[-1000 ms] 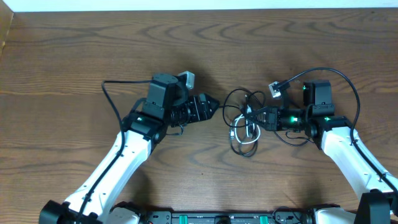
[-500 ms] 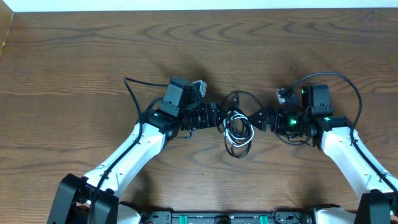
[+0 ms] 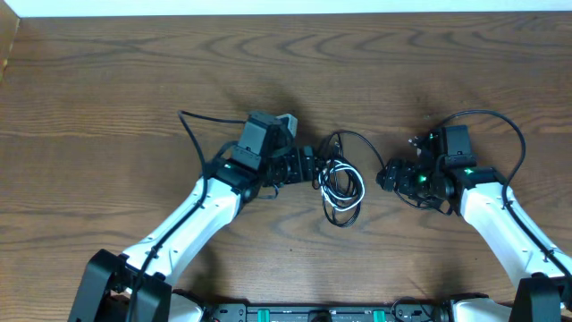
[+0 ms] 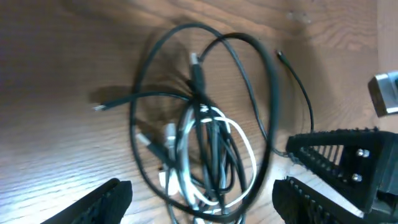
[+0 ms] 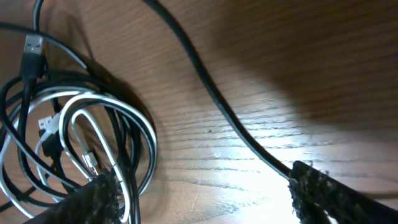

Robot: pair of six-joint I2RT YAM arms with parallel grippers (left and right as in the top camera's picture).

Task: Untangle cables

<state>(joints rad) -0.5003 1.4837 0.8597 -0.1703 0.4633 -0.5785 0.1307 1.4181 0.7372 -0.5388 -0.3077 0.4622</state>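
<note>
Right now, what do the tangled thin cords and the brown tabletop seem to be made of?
Tangled thin black and white cords: probably rubbery plastic sheathing, slightly glossy; they bend in smooth loops. Silvery plug end: looks metal. Brown tabletop: wood or wood-look laminate, grain lines visible, satin glare.

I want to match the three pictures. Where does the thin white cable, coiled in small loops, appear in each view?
Overhead: the thin white cable lies near the centre of the picture, in small loops.
Left wrist: the white cable is at lower centre, inside the black coils.
Right wrist: the white cable is at the left side, in oval loops.
Shared landmark: the thin black cables looped around it, visible in all three views.
</note>
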